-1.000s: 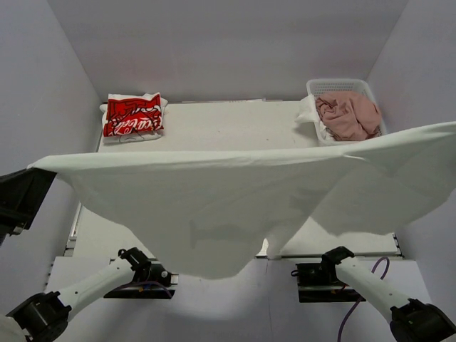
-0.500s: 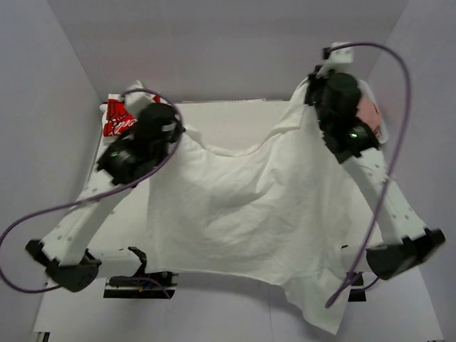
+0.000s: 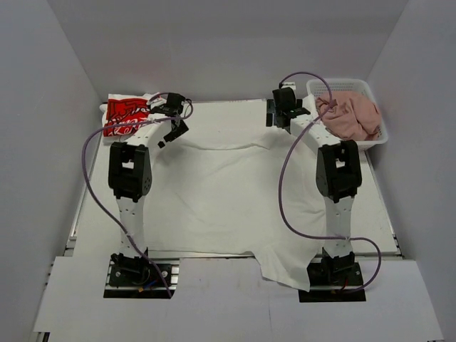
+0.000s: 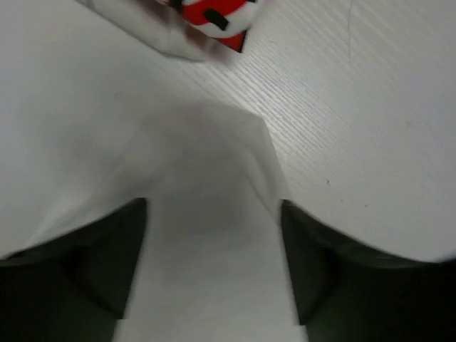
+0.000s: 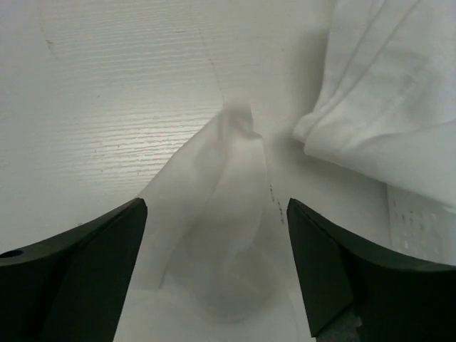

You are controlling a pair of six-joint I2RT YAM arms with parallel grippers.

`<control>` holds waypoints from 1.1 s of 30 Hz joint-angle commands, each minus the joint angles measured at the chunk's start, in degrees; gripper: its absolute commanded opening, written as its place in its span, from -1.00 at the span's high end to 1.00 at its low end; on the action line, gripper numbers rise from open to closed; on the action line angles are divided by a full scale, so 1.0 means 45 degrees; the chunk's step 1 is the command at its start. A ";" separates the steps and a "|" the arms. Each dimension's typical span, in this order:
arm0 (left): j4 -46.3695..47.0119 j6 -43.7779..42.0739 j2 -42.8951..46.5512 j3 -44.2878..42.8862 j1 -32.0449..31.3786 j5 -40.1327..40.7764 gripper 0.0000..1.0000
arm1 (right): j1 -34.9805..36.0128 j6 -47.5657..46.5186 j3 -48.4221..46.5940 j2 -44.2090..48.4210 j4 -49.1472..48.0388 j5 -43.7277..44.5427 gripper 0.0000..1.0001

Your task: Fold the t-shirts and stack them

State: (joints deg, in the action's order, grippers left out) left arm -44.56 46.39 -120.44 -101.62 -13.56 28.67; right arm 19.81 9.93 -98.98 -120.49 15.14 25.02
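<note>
The large white t-shirt (image 3: 228, 192) lies spread flat over the table, with one near corner (image 3: 285, 267) hanging over the front edge. My left gripper (image 3: 171, 132) (image 4: 214, 242) is open over the shirt's far left corner (image 4: 206, 164), which lies loose between the fingers (image 4: 107, 263). Over the far right corner (image 5: 228, 178) my right gripper (image 3: 274, 114) (image 5: 217, 235) is open too, holding nothing. A folded white t-shirt with red script print (image 3: 132, 116) (image 4: 214, 11) sits at the far left. The dusty-pink t-shirt (image 3: 349, 114) is bunched in the basket.
The white mesh basket (image 3: 340, 83) stands at the far right corner. More white cloth (image 5: 385, 92) lies beside it, just right of my right gripper. Grey walls enclose the table on the left, back and right.
Both arms swung the white shirt from high in the air down and forward onto the table. Both grippers were shut on its corners and have opened, leaving it lying flat.
</note>
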 commanded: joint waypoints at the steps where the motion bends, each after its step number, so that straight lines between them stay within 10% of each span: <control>1: -0.0160 -0.1399 -0.0148 -0.1771 -0.0131 -0.1581 -0.99 | 0.0030 0.0196 -0.1987 -0.0197 0.1087 0.0142 -0.81; 16: 0.2927 -0.2126 0.6017 0.5996 -0.0248 -0.4705 -1.00 | 0.0148 0.0917 0.5997 0.5056 -0.1975 -0.4183 -0.81; 33: 0.3339 -0.2497 0.6181 1.1000 -0.0365 -0.6390 -1.00 | 0.0773 0.1561 0.1977 -0.0529 -0.1468 -0.5364 -0.81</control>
State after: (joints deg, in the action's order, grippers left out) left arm -29.63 35.90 -91.77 -53.69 -15.22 -0.01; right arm 23.29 15.70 -86.35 -121.40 10.11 1.56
